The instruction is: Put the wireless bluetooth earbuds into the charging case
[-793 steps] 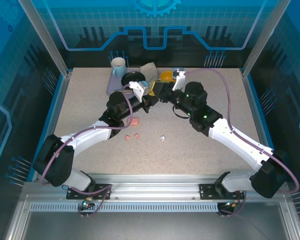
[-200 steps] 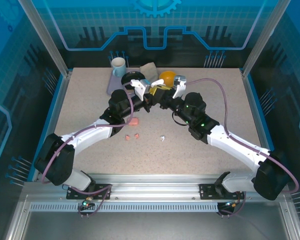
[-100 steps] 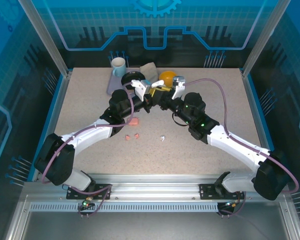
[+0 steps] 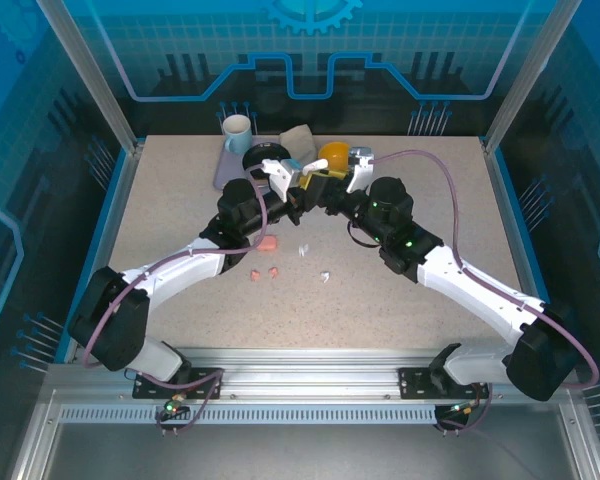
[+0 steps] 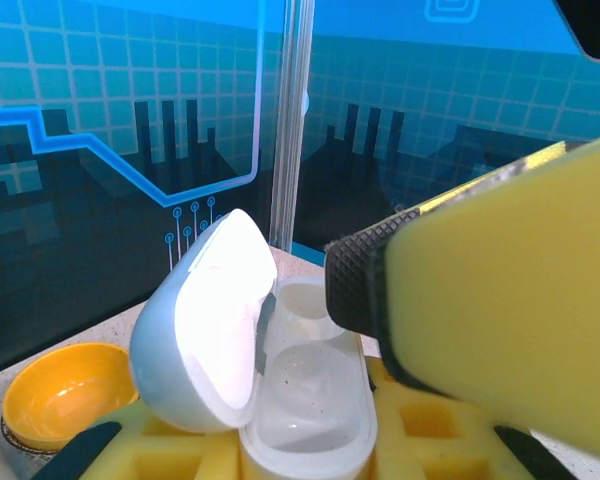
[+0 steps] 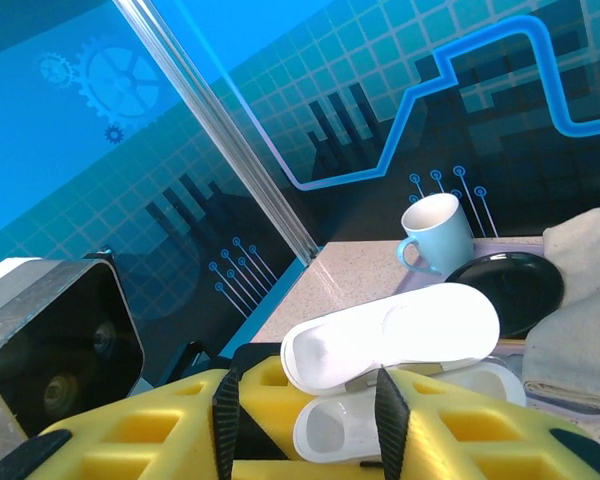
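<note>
1 white earbud (image 4: 302,250) was still moving just below the grippers. A second white earbud (image 4: 324,276) lay a bit closer to the arm bases. The pink earbuds (image 4: 274,271) lay near a pink case (image 4: 268,243).

The white charging case (image 5: 310,400) was up off the surface, with its lid (image 5: 205,320) open and both cups looking empty. The left gripper (image 5: 300,445) pinched it tight. The right gripper (image 6: 308,425) was spread apart right beside it, with nothing in it.

We thought the earbuds were so tiny and smooth that 1 could pop out of the pads and roll away. We also thought the right finger (image 5: 460,290), so near the lid, could knock it shut or push the case crooked.
</note>
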Controlling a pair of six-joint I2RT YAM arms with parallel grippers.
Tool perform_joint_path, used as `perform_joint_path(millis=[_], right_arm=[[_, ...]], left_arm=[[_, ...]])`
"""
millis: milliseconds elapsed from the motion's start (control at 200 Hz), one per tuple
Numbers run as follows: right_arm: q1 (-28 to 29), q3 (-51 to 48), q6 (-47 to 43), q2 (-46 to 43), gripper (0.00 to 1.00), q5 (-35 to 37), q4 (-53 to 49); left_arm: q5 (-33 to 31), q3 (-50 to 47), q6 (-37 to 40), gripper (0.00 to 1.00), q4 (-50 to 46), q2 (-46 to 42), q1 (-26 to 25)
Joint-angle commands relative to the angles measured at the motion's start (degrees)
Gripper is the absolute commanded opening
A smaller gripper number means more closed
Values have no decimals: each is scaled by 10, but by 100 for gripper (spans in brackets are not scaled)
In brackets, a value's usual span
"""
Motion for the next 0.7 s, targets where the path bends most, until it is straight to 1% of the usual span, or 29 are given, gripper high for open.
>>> perform_joint_path(millis=[0, 120, 170, 265, 305, 355, 415, 520, 585, 695], right_arm=[[-9, 16, 8, 2, 44, 4, -13], [-14, 19, 15, -6, 44, 3, -16], [-19, 18, 21, -14, 44, 4, -44], [-29, 2, 39, -45, 45, 14, -81], [-32, -7, 46, -60, 50, 21, -106], [-34, -17, 54, -74, 51, 23, -145], [-35, -28, 61, -84, 54, 18, -192], [-30, -35, 74, -65, 56, -17, -282], [-19, -39, 84, -38, 56, -35, -314], [18, -28, 128, 27, 56, -26, -365]], left_arm=[[9, 0, 10, 0, 33, -21, -3], [0, -2, 13, 0, 23, -21, -3], [-14, -5, 13, 0, 15, -21, -4], [-67, -24, 16, 0, 14, -27, -3], [-90, -32, 19, 0, 14, -32, -3], [-119, -41, 18, 0, 12, -39, 0], [-139, -49, 12, 0, 6, -49, 5], [-144, -61, 0, 0, -5, -66, 18], [-147, -64, -6, 0, -23, -80, 22], [-154, -79, -18, 0, -31, -105, 29]])
